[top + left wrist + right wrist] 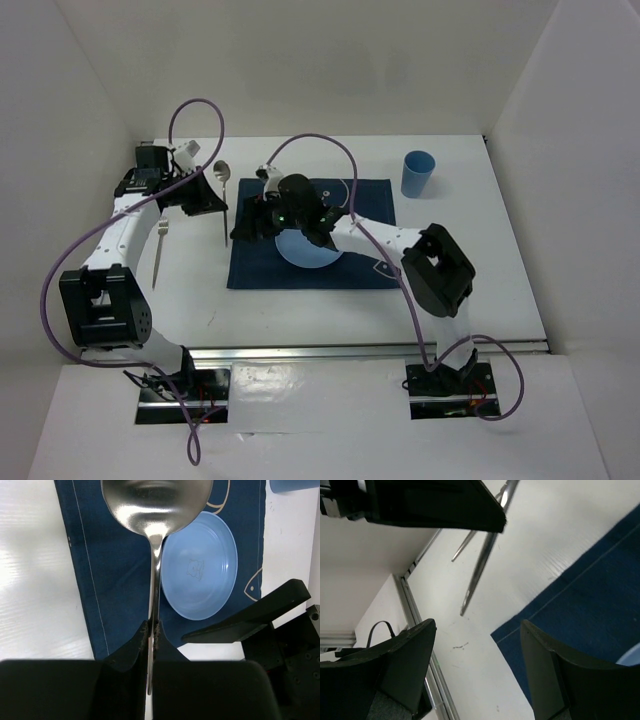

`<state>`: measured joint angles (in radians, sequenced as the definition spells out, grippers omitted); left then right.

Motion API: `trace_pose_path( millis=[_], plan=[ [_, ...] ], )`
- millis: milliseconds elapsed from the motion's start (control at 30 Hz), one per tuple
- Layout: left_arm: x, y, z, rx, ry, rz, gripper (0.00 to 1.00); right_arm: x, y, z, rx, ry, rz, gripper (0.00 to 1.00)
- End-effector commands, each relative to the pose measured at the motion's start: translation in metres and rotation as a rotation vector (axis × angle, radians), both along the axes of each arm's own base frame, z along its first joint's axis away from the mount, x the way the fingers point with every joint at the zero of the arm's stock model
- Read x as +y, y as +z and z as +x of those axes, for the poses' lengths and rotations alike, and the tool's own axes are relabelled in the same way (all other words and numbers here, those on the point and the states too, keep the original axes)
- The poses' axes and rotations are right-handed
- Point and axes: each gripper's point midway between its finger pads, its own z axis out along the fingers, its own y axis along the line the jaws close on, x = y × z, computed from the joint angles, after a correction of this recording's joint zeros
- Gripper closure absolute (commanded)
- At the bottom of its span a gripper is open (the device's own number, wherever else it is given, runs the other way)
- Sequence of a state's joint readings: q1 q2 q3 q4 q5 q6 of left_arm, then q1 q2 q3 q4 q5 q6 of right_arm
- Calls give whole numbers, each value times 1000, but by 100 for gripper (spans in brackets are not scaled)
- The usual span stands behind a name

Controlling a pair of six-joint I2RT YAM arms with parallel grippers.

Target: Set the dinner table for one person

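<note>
Two arms reach over the white dinner table [470,270], which lies under everything else. Left gripper [152,632] is clamped on the handle of the spoon [156,510], just left of the navy placemat [365,265] (can't tell if the spoon touches down). Right gripper [479,625] has its jaws spread wide, empty, above the placemat's left edge. Blue plate [200,572] sits on the placemat. Fork [160,255] lies left of the spoon, and the blue cup [417,174] stands far right.

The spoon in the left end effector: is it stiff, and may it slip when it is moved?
The spoon looks like polished metal, so it is probably stiff. The left end effector pinches only its thin, smooth handle, so it may slip or pivot. Its wide bowl sits far from the grip and might make it swing.
</note>
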<state>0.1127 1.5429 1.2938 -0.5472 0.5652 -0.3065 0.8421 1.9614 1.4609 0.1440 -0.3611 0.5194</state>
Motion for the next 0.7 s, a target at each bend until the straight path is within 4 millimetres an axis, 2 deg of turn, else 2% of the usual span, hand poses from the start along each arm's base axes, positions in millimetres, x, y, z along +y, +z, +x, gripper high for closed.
trace_pose_path(
  millis=[0, 67, 100, 133, 167, 233, 267, 367, 500, 533, 567, 633, 667],
  plan=[
    [-11, 17, 4, -52, -14, -41, 100, 25, 36, 1, -100, 63, 111, 25],
    [-15, 17, 1, -51, -23, -41, 100, 29, 24, 5, -79, 60, 105, 27],
    [-13, 16, 1, -51, -16, -33, 100, 33, 28, 8, -89, 60, 115, 28],
    [-13, 17, 3, -61, -16, -32, 100, 35, 24, 8, -79, 70, 109, 28],
    [-13, 17, 3, -61, -16, -32, 100, 38, 14, 10, -55, 68, 95, 28],
    [-15, 18, 3, -62, -23, -40, 100, 43, 17, 13, -62, 77, 107, 28],
    [-18, 18, 2, -62, -32, -40, 100, 46, 11, 15, -57, 76, 101, 29],
    [-18, 15, 0, -53, -32, -41, 100, 49, 7, 19, -40, 65, 91, 38],
    [-18, 15, 0, -53, -32, -41, 100, 48, 3, 21, -16, 37, 82, 67],
    [-18, 15, 0, -53, -32, -41, 100, 47, 3, 24, -19, 24, 79, 82],
    [-18, 13, -1, -44, -32, -42, 100, 46, 1, 23, -2, 20, 74, 89],
    [-18, 13, -1, -48, -37, -36, 100, 43, 1, 27, 37, -8, 71, 100],
    [-20, 13, -4, -44, -55, -41, 100, 40, 2, 30, 59, -16, 80, 100]
  ],
)
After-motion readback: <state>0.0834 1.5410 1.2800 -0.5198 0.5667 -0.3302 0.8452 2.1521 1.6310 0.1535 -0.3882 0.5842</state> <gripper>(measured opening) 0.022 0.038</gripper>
